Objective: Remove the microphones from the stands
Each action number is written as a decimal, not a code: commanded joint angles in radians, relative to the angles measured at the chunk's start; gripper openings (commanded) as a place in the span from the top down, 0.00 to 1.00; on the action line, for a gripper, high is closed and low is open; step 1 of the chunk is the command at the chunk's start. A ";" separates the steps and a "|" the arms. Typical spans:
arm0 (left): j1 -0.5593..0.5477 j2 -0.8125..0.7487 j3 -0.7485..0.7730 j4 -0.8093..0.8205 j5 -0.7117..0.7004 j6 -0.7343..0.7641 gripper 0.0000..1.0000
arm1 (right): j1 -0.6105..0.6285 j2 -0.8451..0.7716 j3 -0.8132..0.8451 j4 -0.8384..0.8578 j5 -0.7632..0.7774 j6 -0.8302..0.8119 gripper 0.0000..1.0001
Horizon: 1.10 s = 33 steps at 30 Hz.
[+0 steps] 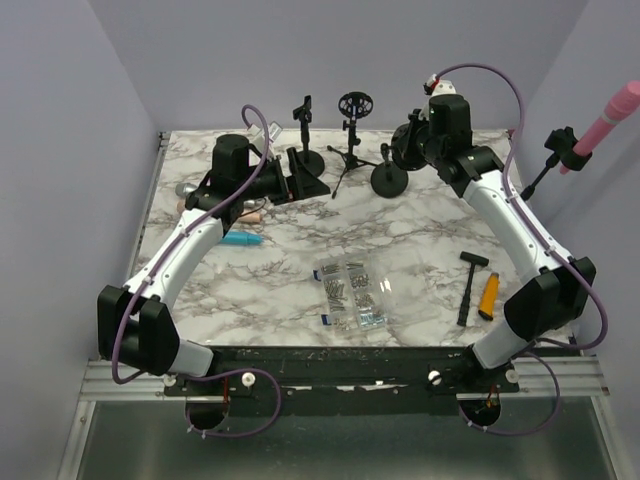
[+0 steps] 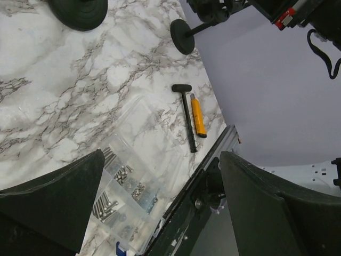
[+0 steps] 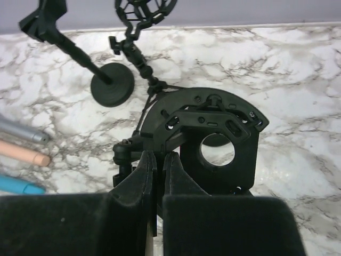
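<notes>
Right gripper (image 3: 159, 162): pressed together at black mount (image 3: 213, 128). Left gripper (image 2: 160, 202): spread wide above marble table (image 2: 64, 96). Pink microphone (image 1: 612, 118): clipped in stand (image 1: 558, 142) at far right edge, well apart from 2 grippers.

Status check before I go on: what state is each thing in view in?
Left end effector: open, empty.
Right end effector: shut, at the black bracket.
Pink microphone: clipped in its clip stand, tilted up.
Shock-mount stand: upright, ring empty.
Teal microphone: lying flat on the table.
</notes>
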 commanded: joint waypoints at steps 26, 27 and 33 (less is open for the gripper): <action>-0.045 0.013 0.058 -0.070 0.020 0.078 0.08 | -0.098 0.335 0.565 -0.221 0.255 -0.128 0.26; -0.045 0.010 0.058 -0.069 0.021 0.077 0.08 | -0.088 0.336 0.573 -0.218 0.262 -0.139 0.23; -0.041 0.001 0.050 -0.049 0.039 0.060 0.08 | -0.077 0.369 0.540 -0.173 0.351 -0.196 0.13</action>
